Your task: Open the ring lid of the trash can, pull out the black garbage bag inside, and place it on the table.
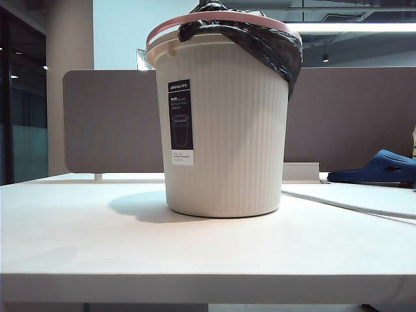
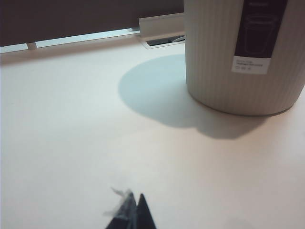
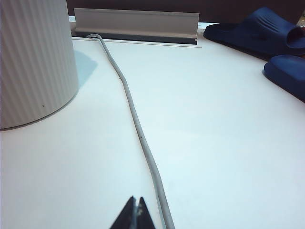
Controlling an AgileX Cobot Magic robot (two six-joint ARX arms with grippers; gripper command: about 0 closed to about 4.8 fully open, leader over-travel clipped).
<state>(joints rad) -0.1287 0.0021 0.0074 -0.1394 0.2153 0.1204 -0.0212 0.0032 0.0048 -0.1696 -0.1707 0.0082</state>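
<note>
1. trash can (image 1: 224,123) stands upright in the middle of the white surface (image 1: 97,240), its black label facing the exterior camera.
2. ring lid (image 1: 214,19), pale pink, sits down on the rim, not yet lifted.
3. black garbage bag (image 1: 273,45) is inside the can, its crinkled edge folded out over the rim on the right side under the ring.
4. left gripper (image 2: 133,207) is low over the bare surface, well apart from the can, jaws closed on nothing, a wisp of pale fluff at the tips.
5. right gripper (image 3: 138,210) is also closed and empty, just beside a grey cable (image 3: 138,129) lying across the surface.
6. blue slippers (image 3: 267,33) lie at the far right, in front of the grey-brown partition (image 1: 110,123).
</note>
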